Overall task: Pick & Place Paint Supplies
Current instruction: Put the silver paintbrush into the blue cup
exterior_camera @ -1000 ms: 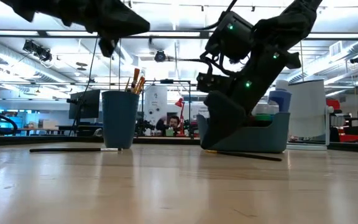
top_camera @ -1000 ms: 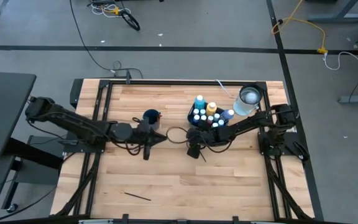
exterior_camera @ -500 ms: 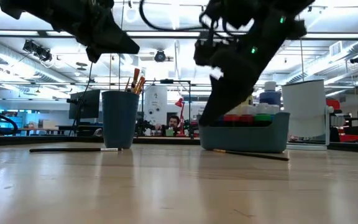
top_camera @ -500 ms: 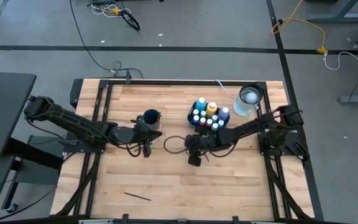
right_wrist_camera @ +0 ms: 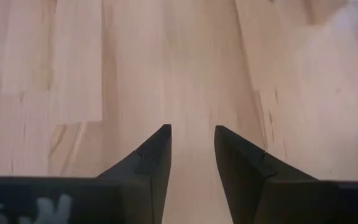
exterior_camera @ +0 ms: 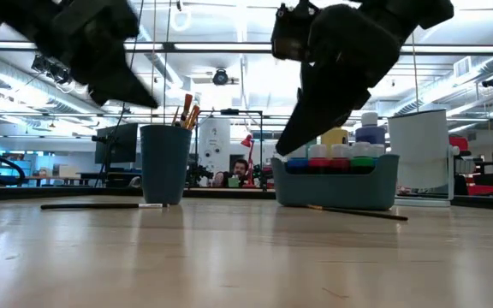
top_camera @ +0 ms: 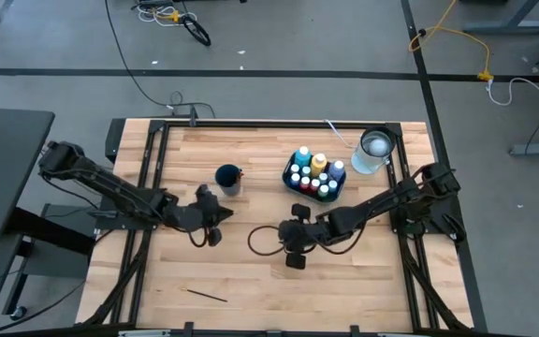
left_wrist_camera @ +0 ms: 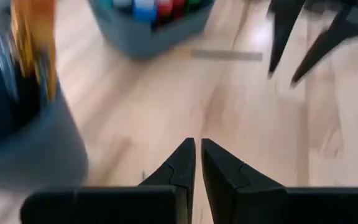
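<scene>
Wooden table (top_camera: 251, 271) seen from above, with both arms reaching toward its middle. The grey bin (top_camera: 313, 194) stands toward the far edge, right of centre, and holds the white-capped paint bottles (top_camera: 313, 175) packed upright; blue, yellow, red and green ones show. In the low view the bottles' caps rise above the bin's rim (exterior_camera: 336, 181). A dark blue cup (top_camera: 227, 178) stands left of the bin, apart from it, with orange-handled brushes (exterior_camera: 187, 111) standing in it. One thin paintbrush (top_camera: 207, 296) lies alone near the near edge, left of centre, well apart from everything else. In the low view a second paintbrush (exterior_camera: 358, 211) lies on the table just in front of the bin, and a third (exterior_camera: 101, 205) lies by the foot of the cup.

Left gripper (top_camera: 215, 231): above the table on the near side of the cup, fingers (left_wrist_camera: 182, 165) drawn almost together, holding nothing. Right gripper (top_camera: 295, 257): above bare wood on the near side of the bin, fingers (right_wrist_camera: 154, 155) apart with only table between them. A clear container (top_camera: 372, 150) stands near the far right corner.
</scene>
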Robot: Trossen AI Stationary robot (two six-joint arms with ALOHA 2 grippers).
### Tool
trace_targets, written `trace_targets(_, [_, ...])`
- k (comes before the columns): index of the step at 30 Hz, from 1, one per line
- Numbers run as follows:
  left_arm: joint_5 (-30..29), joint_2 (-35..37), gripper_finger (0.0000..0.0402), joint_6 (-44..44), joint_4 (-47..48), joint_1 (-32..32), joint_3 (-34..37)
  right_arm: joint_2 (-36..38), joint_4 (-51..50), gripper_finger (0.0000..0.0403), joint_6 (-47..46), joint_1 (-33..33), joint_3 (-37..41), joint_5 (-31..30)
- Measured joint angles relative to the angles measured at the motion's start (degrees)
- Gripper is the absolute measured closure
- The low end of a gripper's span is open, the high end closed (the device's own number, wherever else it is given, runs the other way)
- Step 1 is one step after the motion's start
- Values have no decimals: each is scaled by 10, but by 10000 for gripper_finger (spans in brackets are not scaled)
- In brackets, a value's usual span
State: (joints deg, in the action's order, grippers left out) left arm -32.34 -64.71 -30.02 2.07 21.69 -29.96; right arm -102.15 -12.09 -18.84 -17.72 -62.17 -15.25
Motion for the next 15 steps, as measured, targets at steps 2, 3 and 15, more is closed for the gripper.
trace_targets(2, [0,0,364,-37,2,11,24,0,8,279,8,-2,0,-12])
trace_targets(3, [-3,0,363,-57,-1,17,36,0,12,279,11,-2,0,-15])
trace_targets(15, [-90,-26,312,-49,-129,36,153,0,37,279,30,-1,0,-19])
